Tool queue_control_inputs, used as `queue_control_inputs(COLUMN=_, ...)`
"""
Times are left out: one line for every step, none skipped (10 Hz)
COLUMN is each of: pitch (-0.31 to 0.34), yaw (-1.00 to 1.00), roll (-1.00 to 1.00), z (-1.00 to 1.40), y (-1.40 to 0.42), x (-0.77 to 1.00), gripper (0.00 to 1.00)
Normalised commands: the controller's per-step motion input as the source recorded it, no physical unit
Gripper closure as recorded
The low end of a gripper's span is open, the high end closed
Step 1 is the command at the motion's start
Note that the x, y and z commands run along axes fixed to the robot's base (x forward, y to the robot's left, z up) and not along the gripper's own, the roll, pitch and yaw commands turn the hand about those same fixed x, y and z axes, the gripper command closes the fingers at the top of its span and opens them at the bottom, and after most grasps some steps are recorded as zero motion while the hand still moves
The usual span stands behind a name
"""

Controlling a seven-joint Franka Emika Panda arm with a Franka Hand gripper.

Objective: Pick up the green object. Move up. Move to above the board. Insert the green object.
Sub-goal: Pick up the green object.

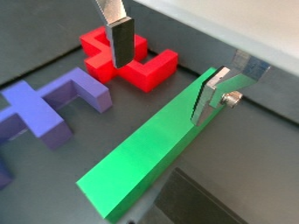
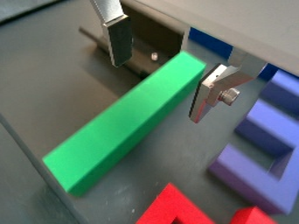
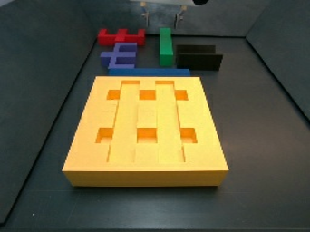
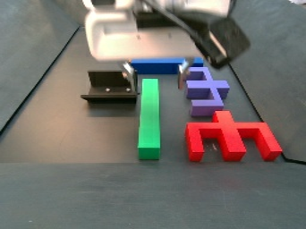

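Note:
The green object point(image 4: 149, 116) is a long green bar lying flat on the dark floor; it also shows in a side view point(image 3: 166, 43) and in both wrist views point(image 1: 146, 157) point(image 2: 128, 122). The gripper point(image 2: 162, 70) is open and hovers over the bar's middle. The bar sits below the fingers, closer to one finger point(image 2: 204, 96) than the other, and touches neither. The gripper also shows in a wrist view point(image 1: 163, 70) and in both side views point(image 4: 153, 73) point(image 3: 161, 13). The yellow board point(image 3: 148, 127) with its square holes lies apart from the bar.
A red piece point(image 4: 230, 136) point(image 1: 126, 59) and a purple notched block point(image 4: 206, 89) point(image 1: 52, 103) lie beside the bar. A blue flat bar point(image 4: 162, 65) point(image 2: 216, 44) lies across its end. The dark fixture point(image 4: 107, 88) point(image 2: 131, 54) stands on its other side.

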Motion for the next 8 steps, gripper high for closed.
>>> queue_control_inputs(pitch=-0.024, yaw=0.00, roll=0.00, z=-0.56, y=0.28, x=0.22, gripper=0.00)
queue_control_inputs(pitch=0.000, yaw=0.00, roll=0.00, z=-0.53, y=0.24, x=0.39, gripper=0.00)
queue_control_inputs(pitch=0.000, yaw=0.00, roll=0.00, z=-0.49, y=0.13, x=0.38, gripper=0.00)
queue_control_inputs(pitch=0.000, yaw=0.00, roll=0.00, z=-0.39, y=0.00, x=0.23, gripper=0.00)
queue_control_inputs(pitch=0.000, yaw=-0.05, roll=0.00, z=-0.31, y=0.00, x=0.00, gripper=0.00)
queue_control_inputs(pitch=0.000, yaw=-0.04, roll=0.00, z=-0.25, y=-0.05, x=0.00, gripper=0.00)
queue_control_inputs(pitch=0.000, yaw=-0.08, roll=0.00, z=-0.23, y=0.00, x=-0.08, gripper=0.00)
queue_control_inputs(pitch=-0.023, yaw=-0.01, roll=0.00, z=-0.11, y=0.00, x=-0.25, gripper=0.00)
